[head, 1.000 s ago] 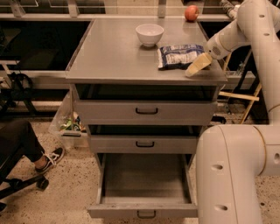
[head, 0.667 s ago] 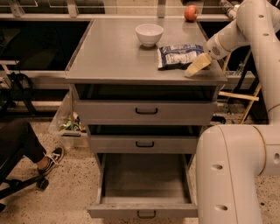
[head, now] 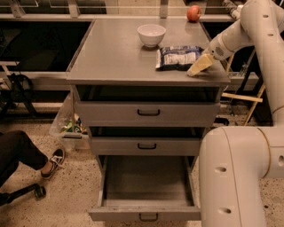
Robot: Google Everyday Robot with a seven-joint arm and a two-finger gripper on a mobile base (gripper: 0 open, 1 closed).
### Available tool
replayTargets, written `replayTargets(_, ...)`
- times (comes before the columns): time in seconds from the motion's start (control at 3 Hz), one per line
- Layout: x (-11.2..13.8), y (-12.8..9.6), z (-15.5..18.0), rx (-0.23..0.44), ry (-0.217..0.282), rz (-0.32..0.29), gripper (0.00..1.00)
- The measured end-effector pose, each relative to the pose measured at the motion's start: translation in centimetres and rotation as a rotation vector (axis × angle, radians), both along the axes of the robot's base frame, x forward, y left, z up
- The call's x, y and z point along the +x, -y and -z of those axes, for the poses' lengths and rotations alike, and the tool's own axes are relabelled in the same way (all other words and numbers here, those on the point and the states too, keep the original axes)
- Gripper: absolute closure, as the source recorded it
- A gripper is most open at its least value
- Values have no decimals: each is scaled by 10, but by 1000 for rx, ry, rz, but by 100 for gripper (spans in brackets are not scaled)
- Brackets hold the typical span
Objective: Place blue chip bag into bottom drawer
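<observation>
The blue chip bag (head: 179,57) lies flat on the grey cabinet top (head: 115,57), at its right side, white label facing up. My gripper (head: 199,66) reaches in from the right on the white arm. Its pale yellow tip rests low over the cabinet top, at the bag's right end, touching or nearly touching it. The bottom drawer (head: 146,213) is pulled fully open below, a deep grey box with nothing in it and a small black handle on its front.
A white bowl (head: 151,34) stands behind the bag and a red apple (head: 193,13) at the back edge. The top drawer (head: 148,113) and middle drawer (head: 146,146) are shut. My white base (head: 242,177) stands right of the open drawer. A person's shoe (head: 53,160) is at left.
</observation>
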State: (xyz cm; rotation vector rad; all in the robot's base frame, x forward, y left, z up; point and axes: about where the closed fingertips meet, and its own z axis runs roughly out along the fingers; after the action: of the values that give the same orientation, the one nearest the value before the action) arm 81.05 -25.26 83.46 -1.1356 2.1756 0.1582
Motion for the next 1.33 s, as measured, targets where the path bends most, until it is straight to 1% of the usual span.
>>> replayTargets(0.67,-2,0,-3,0,0,0,88)
replayTargets(1.0,-1,0,-5,-1,0,5,100)
replayTargets(1.33,1,0,-4,-2,-1,18,100)
